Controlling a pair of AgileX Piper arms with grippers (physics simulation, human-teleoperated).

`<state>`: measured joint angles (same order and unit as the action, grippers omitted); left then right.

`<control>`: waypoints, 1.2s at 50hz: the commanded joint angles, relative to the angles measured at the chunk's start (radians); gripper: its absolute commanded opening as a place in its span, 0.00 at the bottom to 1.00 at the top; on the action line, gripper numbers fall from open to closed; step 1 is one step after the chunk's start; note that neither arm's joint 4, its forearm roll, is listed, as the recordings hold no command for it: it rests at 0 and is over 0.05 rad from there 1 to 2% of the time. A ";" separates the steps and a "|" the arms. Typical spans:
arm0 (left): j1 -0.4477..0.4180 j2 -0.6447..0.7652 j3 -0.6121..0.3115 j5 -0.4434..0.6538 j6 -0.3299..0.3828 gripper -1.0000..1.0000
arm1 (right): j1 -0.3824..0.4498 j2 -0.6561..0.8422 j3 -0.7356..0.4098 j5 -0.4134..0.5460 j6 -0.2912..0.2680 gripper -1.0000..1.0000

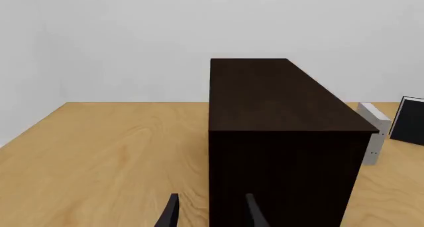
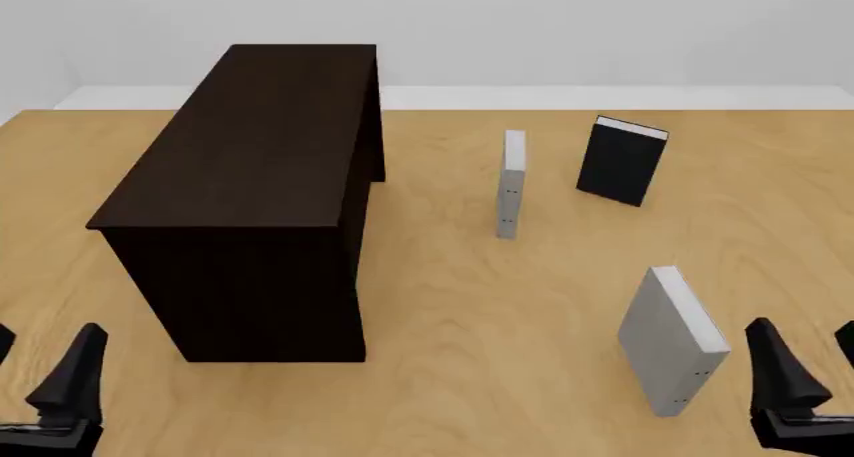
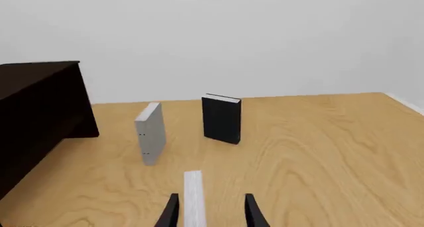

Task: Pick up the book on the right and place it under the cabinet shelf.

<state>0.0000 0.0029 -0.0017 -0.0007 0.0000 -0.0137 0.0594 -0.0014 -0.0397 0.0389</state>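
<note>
With its jaws apart, the right gripper (image 2: 811, 377) should straddle the upright thick light-grey hardback book (image 2: 671, 339) squarely across its covers before clamping.

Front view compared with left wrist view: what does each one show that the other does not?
Only the front view shows the thick grey book standing near the right gripper.

Only the left wrist view shows both jaw tips of the open left gripper in full, pointing at the cabinet's near end.

Both show the cabinet, the slimmer grey book, the black book and the table.
</note>
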 commanded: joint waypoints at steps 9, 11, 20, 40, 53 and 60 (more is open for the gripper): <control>0.000 0.005 -0.003 -0.001 0.000 1.00 | 0.029 -0.057 -0.055 0.061 -0.057 1.00; 0.000 0.005 -0.003 -0.001 0.000 1.00 | 0.038 -0.059 -0.097 0.086 -0.068 1.00; 0.000 0.005 -0.003 -0.001 0.000 1.00 | 0.059 -0.059 -0.290 0.225 -0.089 1.00; 0.000 0.005 -0.003 -0.001 0.000 1.00 | 0.108 0.226 -0.700 0.587 -0.185 1.00; 0.000 0.005 -0.003 -0.001 0.000 1.00 | 0.152 0.396 -0.881 0.755 -0.158 1.00; 0.000 0.005 -0.003 -0.001 0.000 1.00 | 0.174 0.463 -0.939 0.815 -0.154 1.00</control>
<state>0.0001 0.0076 -0.0043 -0.0019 -0.0002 0.1299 0.4126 -0.8279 0.6690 -0.1269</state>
